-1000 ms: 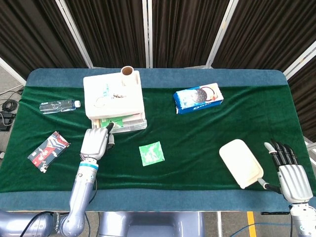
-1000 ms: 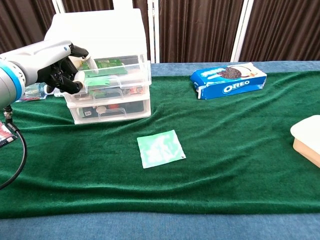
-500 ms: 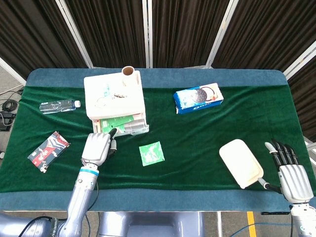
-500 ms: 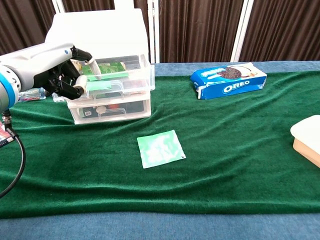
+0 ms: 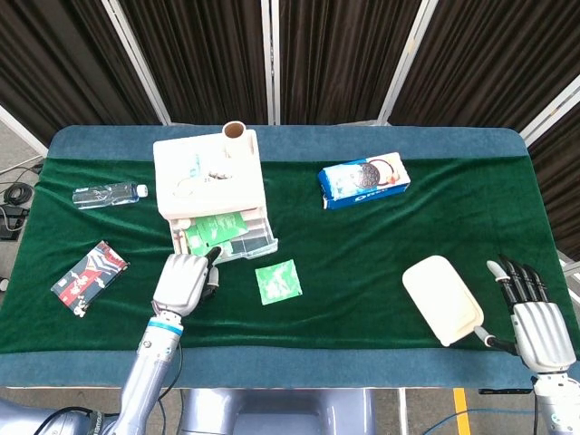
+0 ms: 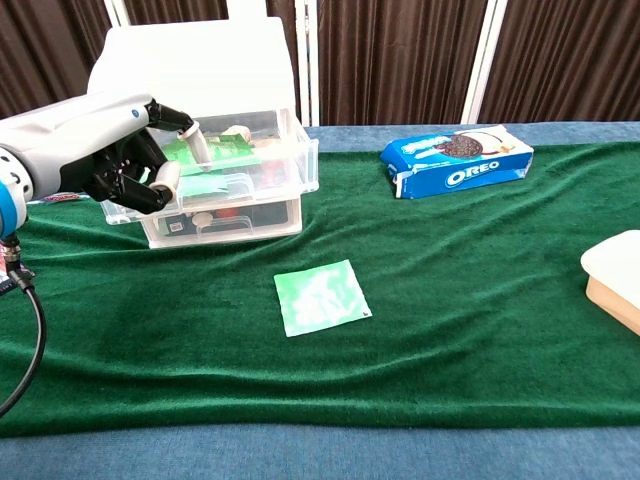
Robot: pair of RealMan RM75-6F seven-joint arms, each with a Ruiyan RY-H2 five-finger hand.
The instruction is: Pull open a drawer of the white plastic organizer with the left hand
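Blue cookie box (image 6: pixel 456 158) reads "OREO"; left hand (image 6: pixel 128 160) grips the drawer (image 6: pixel 262 168).

Table (image 5: pixel 362 245) under green cloth. White organizer (image 5: pixel 210 186) just beyond my left fingers (image 5: pixel 210 258). Green packet (image 5: pixel 277 281) on the cloth beside them, toward my right. Water bottle (image 5: pixel 109 193) and dark packet (image 5: pixel 89 275) outboard. Oreo box (image 5: pixel 363 179) far side; cream box (image 5: pixel 442 299) near my right fingers (image 5: pixel 517 276).

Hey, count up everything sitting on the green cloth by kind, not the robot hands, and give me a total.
Drawer organizer: 1
Water bottle: 1
Cookie pack: 1
Green sachet: 1
Red patterned packet: 1
Cream lidded box: 1
Total: 6
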